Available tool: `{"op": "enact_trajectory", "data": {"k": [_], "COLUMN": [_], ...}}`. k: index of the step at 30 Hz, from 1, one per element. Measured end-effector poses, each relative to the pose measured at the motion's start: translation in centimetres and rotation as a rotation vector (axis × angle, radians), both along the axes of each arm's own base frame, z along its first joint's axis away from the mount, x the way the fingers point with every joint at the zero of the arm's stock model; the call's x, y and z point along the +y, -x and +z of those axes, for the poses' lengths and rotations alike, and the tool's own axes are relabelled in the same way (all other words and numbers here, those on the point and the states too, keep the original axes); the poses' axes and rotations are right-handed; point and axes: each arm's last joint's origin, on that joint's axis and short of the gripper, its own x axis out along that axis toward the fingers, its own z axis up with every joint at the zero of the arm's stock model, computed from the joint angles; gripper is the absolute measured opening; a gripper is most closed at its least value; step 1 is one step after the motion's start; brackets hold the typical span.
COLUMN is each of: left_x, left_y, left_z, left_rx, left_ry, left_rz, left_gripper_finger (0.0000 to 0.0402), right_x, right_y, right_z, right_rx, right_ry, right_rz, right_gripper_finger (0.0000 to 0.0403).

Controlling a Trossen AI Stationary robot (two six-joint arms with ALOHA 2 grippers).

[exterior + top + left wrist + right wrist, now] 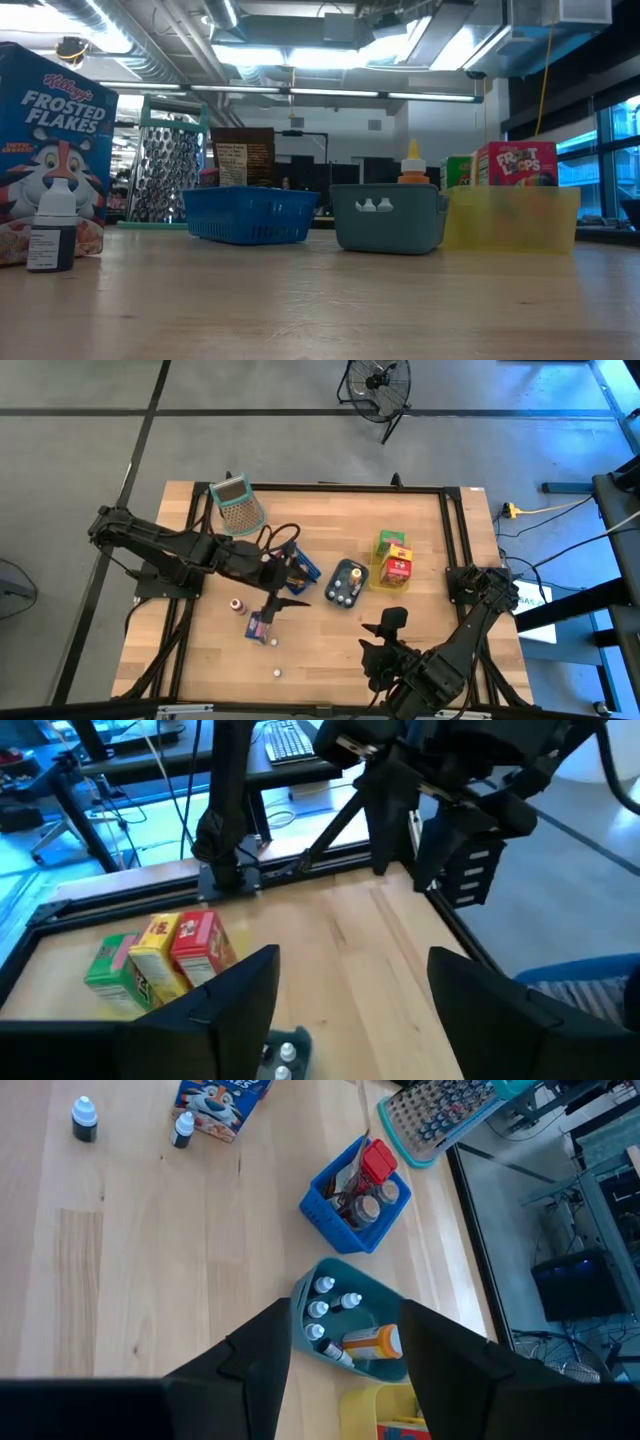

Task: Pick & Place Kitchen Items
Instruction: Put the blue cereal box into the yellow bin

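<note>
In the high view our left gripper (285, 575) hangs at the frame's middle, just beside the blue tray (303, 568) and above the Frosted Flakes box (258, 627), while the right gripper (383, 642) waits lower right of centre; loose items lie lower left: a bottle (237, 605) and two white pieces (274, 642). In the low view the box (50, 150) and a dropper bottle (52, 232) stand at left, with the blue, teal (388, 218) and yellow tray (512, 220) in a row across the middle. In the left wrist view the fingers (225, 1005) stand apart and empty, in the right wrist view its fingers (250, 1350) are also spread with nothing between them above the teal tray (300, 1295), so we think we should lower the left one straight over one loose item and close only when it is centred.
</note>
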Motion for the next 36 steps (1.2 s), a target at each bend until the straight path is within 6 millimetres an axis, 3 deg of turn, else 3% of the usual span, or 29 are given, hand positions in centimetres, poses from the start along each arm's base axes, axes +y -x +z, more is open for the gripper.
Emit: {"op": "enact_trajectory", "data": {"k": [13,17,22,26,30,36], "left_x": [-0.6,-0.6,-1.0,-1.8,-2.6,-3.3], "left_y": [0.3,1.0,2.1,3.4,4.8,6.5], "left_z": [-0.2,-1.2,-2.2,-1.7,-0.8,-1.5], "left_rx": [0.016,0.127,0.228,0.266,0.331,0.441], "left_ry": [-0.056,-0.045,-0.005,0.050,0.219,0.309], "left_rz": [0.068,0.105,0.354,0.478,0.556,0.657], "left_gripper_finger": [0.0343,0.0344,0.0343,0.0343,0.0343,0.0342], "right_x": [0.2,0.2,0.2,0.2,0.2,0.2], "right_y": [-0.1,-0.1,-0.1,-0.1,-0.1,-0.1], "right_z": [0.0,0.0,0.0,0.0,0.0,0.0], "right_rx": [-0.013,-0.013,-0.012,-0.012,0.001,0.015], "right_ry": [-0.015,-0.015,-0.015,-0.014,0.002,0.020], "right_rz": [0.001,0.001,0.001,0.002,0.018,0.037], "right_gripper_finger": [0.0185,0.0185,0.0185,0.0185,0.0185,0.0185]}}
